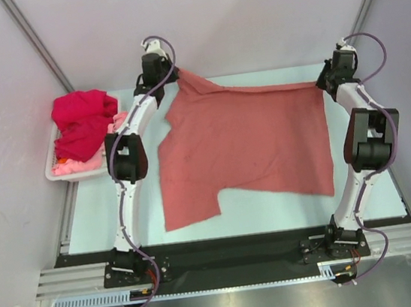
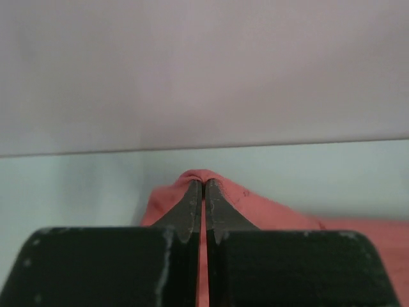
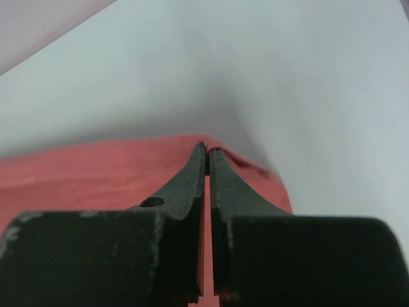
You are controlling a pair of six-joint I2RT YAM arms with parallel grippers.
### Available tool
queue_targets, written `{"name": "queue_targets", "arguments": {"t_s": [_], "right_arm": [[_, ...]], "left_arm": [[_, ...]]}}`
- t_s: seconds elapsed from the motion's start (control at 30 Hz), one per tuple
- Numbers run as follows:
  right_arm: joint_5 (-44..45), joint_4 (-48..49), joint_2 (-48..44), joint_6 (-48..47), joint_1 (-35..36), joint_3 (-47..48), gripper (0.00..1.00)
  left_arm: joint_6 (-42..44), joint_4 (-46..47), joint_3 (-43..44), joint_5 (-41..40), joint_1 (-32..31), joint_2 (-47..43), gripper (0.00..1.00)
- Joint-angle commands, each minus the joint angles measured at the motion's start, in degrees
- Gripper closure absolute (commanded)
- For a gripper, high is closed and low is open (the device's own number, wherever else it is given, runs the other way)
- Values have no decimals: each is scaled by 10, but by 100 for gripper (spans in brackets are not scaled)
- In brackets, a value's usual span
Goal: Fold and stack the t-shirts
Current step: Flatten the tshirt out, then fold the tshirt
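While no fold is showing yet, the task is sitting at its opening step: the dusty salmon-red t-shirt [image 1: 243,148] is lying spread, single layer as far as I can tell, on the table [image 1: 93,221], stretching from both sets of jaws back toward the arm bases. Its far edge is running taut-ish between the two grips, so its long axis is looking roughly left-right, jaw to jaw, tilted a bit because the left corner is sitting farther out; a lobe, maybe a sleeve, is sticking out at the near left, and I cannot tell neck from hem. Well off to the outside of the left jaws, the white basket [image 1: 51,170] is holding the bright crimson t-shirt [image 1: 80,124] bunched over the light pink t-shirt [image 1: 71,167], both unfolded, so all three are waiting to be folded and stacked. The left gripper [image 2: 203,182] is pinching the far left corner, jaws clenched on cloth; the right gripper [image 3: 208,150] is doing the same at the far right corner.
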Motion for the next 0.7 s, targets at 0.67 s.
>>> {"name": "queue_targets", "arguments": {"t_s": [0.67], "right_arm": [[-55,-187,101,31,-60,162,100]], "left_arm": [[-87,-20,-74,40,-24,-89,100]]}}
